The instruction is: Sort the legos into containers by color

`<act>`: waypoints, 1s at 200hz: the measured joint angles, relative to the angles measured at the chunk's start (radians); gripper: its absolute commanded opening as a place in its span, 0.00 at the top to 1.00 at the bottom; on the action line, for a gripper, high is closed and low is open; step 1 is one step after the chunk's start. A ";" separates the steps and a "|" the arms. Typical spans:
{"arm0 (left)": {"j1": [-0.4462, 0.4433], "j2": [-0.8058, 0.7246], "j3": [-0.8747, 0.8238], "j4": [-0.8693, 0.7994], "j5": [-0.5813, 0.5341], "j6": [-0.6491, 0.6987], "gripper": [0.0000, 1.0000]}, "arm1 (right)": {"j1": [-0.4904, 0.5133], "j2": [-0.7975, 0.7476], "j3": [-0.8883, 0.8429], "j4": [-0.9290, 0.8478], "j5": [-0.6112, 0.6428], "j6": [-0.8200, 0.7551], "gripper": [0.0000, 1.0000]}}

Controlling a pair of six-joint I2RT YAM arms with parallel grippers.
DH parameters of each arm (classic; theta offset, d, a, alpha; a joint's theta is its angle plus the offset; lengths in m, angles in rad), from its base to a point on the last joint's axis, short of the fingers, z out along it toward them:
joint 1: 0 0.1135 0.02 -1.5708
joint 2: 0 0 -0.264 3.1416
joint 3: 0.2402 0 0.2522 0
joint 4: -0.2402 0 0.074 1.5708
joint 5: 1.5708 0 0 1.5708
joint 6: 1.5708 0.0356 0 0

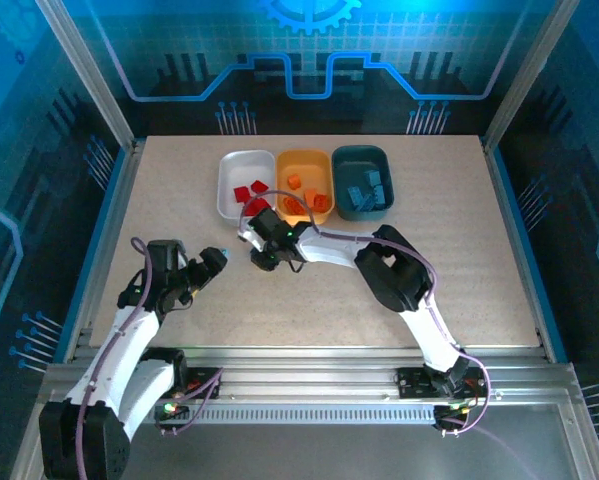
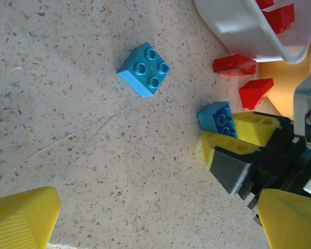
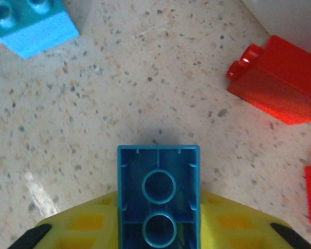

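Right pincer (image 3: 158, 220) pinches blue brick (image 3: 158, 181) by its sides, low over the bench (image 3: 93, 104), probably bound for the teal tray (image 1: 363, 151) at 2 o'clock. Left pincer (image 2: 155, 223) gapes wide, empty, seemingly readied for the loose blue brick (image 2: 145, 68) at its 12 o'clock.

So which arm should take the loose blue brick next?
Left: the left gripper is open near the loose brick; the right gripper is shut on a second brick.
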 measured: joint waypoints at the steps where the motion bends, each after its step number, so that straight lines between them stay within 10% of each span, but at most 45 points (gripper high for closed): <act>1: 0.000 0.000 0.000 0.000 0.000 0.000 0.01 | 0.000 -0.006 -0.006 0.002 0.003 -0.002 0.75; 74: -0.088 0.126 0.108 -0.036 -0.080 0.072 0.03 | -0.123 -0.379 -0.221 0.067 0.036 0.043 0.77; 144: -0.105 0.396 0.175 0.026 -0.192 0.103 0.08 | -0.509 -0.247 -0.080 0.005 0.124 0.193 0.72; 200: -0.127 0.545 0.246 0.031 -0.244 0.146 0.11 | -0.558 -0.140 0.039 -0.086 0.096 0.220 0.37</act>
